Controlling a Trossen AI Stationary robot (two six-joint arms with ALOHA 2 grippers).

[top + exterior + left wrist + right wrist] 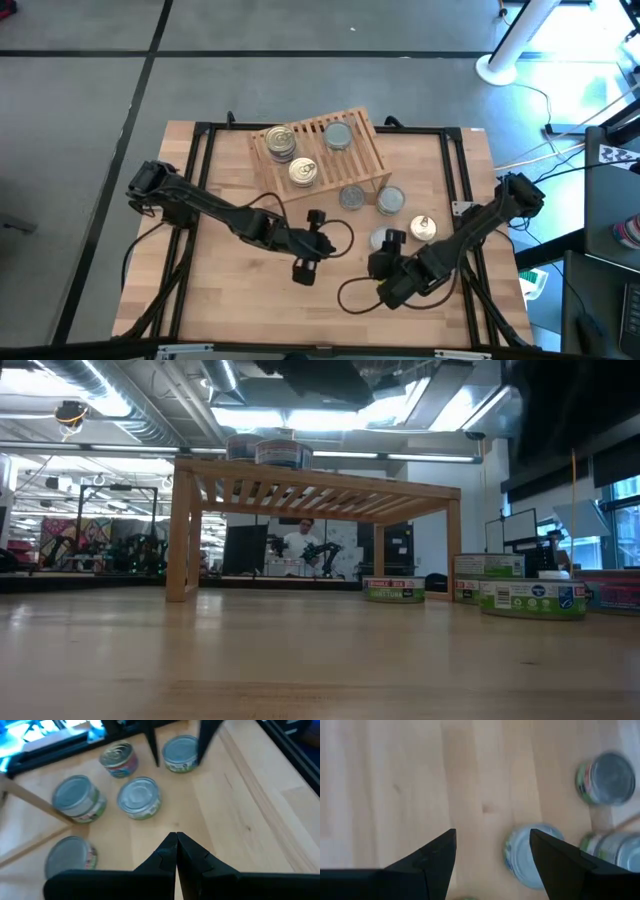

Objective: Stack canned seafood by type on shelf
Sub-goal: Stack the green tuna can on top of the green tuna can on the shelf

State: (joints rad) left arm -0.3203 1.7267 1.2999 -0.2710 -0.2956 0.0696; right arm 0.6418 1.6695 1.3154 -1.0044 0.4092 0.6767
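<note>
The slatted wooden shelf (345,152) stands at the table's far middle. On it sit a stack of two gold-topped tins (280,142), one gold tin (303,172) and one silver tin (338,135). Several more tins rest on the table right of the shelf. My right gripper (492,832) is open over a silver-topped tin (530,855). Its fingers (152,747) hang well above that tin (181,752) without touching it. My left gripper (176,836) is shut and empty, near the table's middle (316,217), just left of the loose tins.
Loose tins near the right gripper: a gold-topped one (118,759) and silver ones (139,796) (76,795) (70,855). A shelf leg (35,802) stands beside them. Bare wood (240,290) lies at the table's near left. A black frame (470,180) borders the table.
</note>
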